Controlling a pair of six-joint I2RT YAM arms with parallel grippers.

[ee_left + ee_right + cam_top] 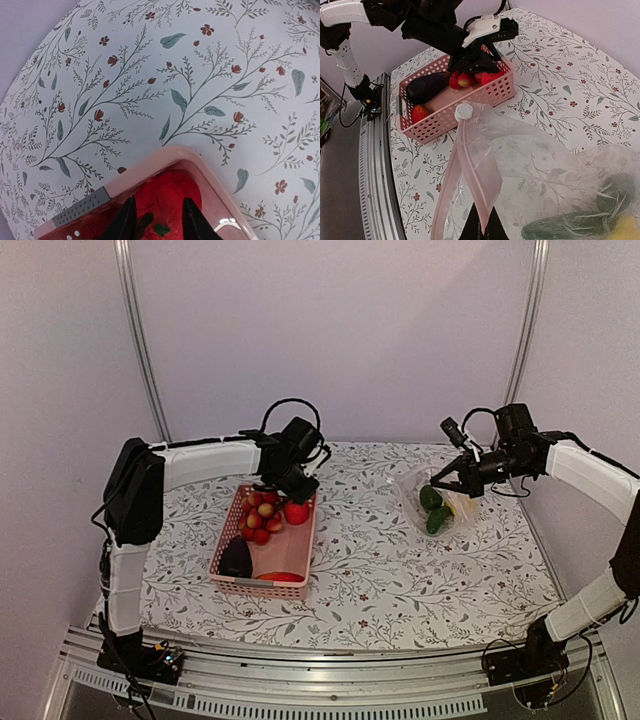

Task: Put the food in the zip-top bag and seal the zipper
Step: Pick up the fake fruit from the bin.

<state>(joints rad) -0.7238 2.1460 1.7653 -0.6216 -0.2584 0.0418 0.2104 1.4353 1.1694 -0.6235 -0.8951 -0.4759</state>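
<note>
Floral tablecloth (380, 570) carries pink basket (262, 586), eggplant (236, 558) inside.

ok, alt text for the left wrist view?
The left arm's dark jaws straddle the stem of a bunch of small red fruits in a corner of the pink basket; contact is unclear. Floral-print tablecloth fills the rest.

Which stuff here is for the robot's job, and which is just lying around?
For the job: red tomato, eggplant, small fruits, cucumber, lemon, zip-top bag, zipper.

Just lying about: pink basket, which only holds the food; flowered table cover.
</note>
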